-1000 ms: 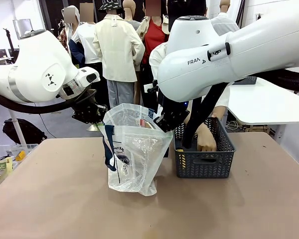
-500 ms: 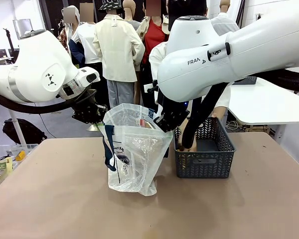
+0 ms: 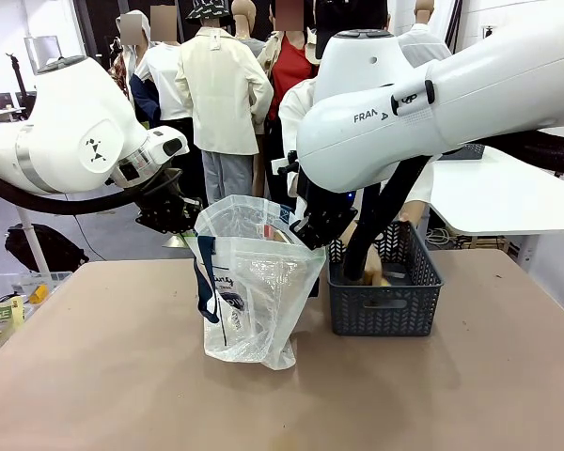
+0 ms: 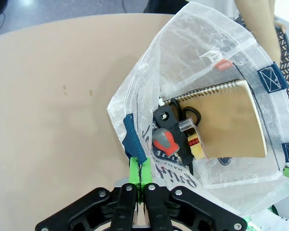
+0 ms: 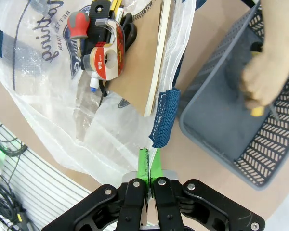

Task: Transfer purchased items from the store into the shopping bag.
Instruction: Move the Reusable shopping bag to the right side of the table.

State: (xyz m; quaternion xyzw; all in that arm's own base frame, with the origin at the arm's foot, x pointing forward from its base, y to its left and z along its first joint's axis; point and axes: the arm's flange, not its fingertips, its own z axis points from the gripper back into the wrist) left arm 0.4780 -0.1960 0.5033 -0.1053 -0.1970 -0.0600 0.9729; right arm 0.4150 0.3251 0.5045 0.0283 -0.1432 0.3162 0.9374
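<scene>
1. Holding the bag (image 3: 254, 282) upright on the bench (image 3: 94, 376), mouth spread wide, just left of the basket (image 3: 385, 310).
2. Pinching its rim at a blue strap (image 4: 135, 139) with the left fingers (image 4: 135, 171), pressed together on the film.
3. Pinching the opposite rim beside the other strap with the right fingers (image 5: 143, 163), likewise clamped on film.
4. Inside already: a notebook (image 4: 231, 120), tape (image 5: 106, 57) and a red-handled screwdriver (image 4: 164, 142), lying at the bottom.
5. Across the bench, reaching into the basket with a hand (image 5: 267, 72), closed on a thin yellow item (image 5: 256, 111) near one wall.
6. Judging the film thin, crinkly and slippery, apt to sag and fold shut if released.
7. Best gripped at the rim right by the straps, stiffened there by stitched webbing; no hard pulling apart, for fear of tearing or slipping.
8. Judging the yellow item light and rigid: easy to take around the middle and drop straight in.
</scene>
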